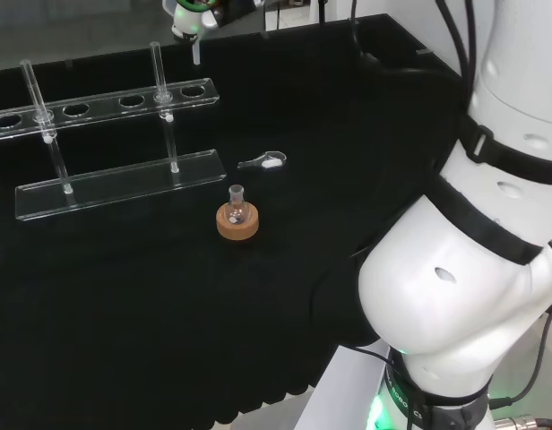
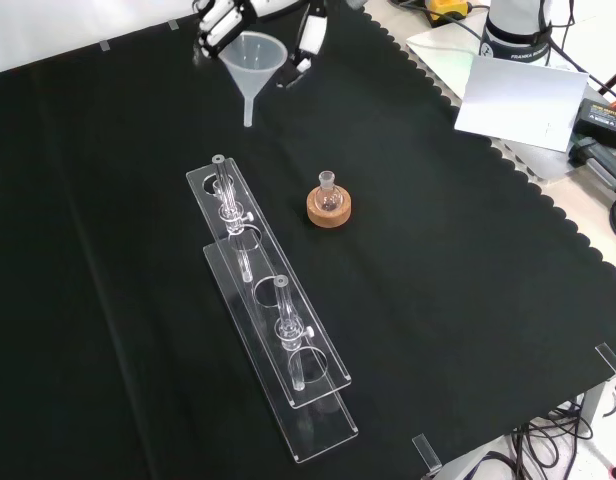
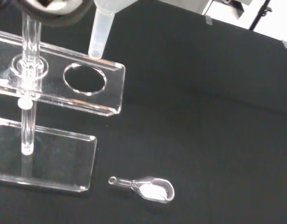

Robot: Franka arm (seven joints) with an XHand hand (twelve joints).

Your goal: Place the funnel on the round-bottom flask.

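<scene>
A clear plastic funnel (image 2: 253, 58) hangs upright in the air near the top of the front view, with my hand (image 2: 223, 22) shut on its wide rim. Its stem (image 1: 195, 54) points down over the far right end of the tube rack in the head view, and the wrist view shows that stem (image 3: 99, 33) just above the rack's end hole. The small round-bottom flask (image 1: 237, 206) stands upright on a cork ring (image 1: 237, 226) mid-cloth, nearer than the rack. In the front view the flask (image 2: 328, 190) lies below and to the right of the funnel, well apart from it.
A clear two-tier tube rack (image 1: 115, 184) with two upright glass tubes stands left of the flask in the head view, and runs down the middle of the front view as the rack (image 2: 288, 345). A small glass scoop (image 1: 263, 161) with white powder lies off the rack's right end, behind and to the right of the flask in the head view.
</scene>
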